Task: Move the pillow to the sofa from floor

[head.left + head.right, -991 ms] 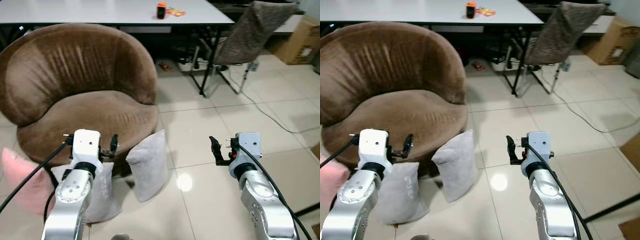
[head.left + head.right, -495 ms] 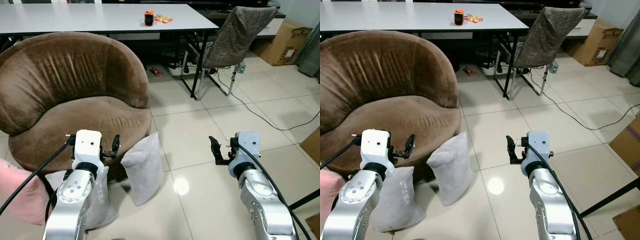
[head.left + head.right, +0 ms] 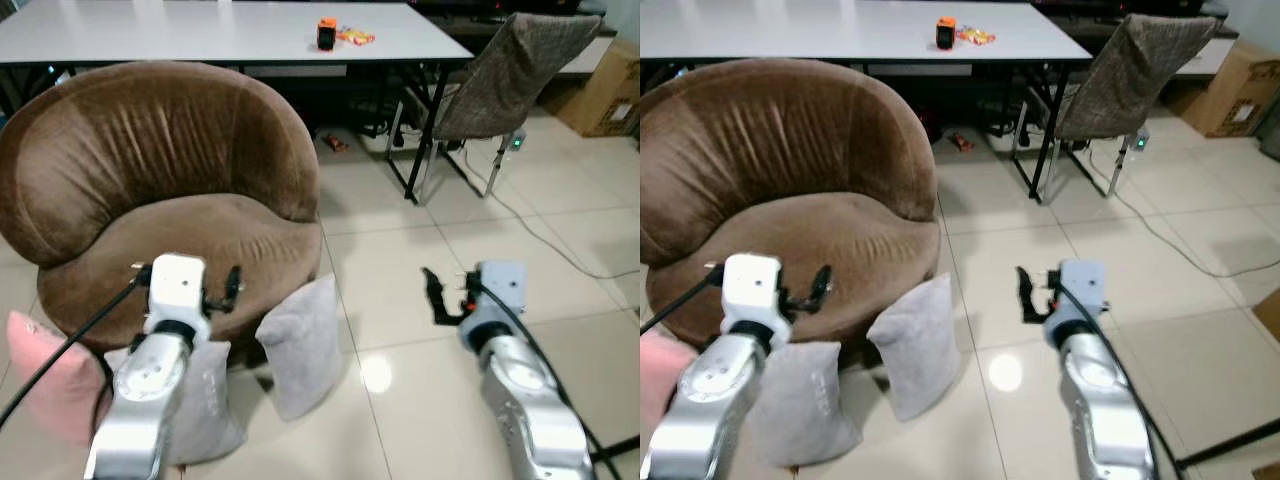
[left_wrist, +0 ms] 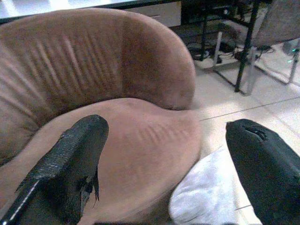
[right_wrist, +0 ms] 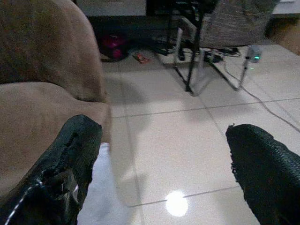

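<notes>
Left eye view showed the grey pillow (image 3: 300, 345) upright against the sofa (image 3: 160, 190), nearer the spread, empty left pincer (image 3: 232, 285).

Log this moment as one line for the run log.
stage: approach | left gripper: open, above sofa front edge | right gripper: open, over floor | grey pillow: on floor, leaning on sofa, not gripped

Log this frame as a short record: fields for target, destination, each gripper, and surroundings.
target: grey pillow leaning on the sofa front, on the floor
other pillows: second grey pillow, pink pillow
destination: brown round sofa, seat bare
left gripper: open, facing the sofa seat
right gripper: open, above the tiled floor
surroundings: white table, covered chair
</notes>
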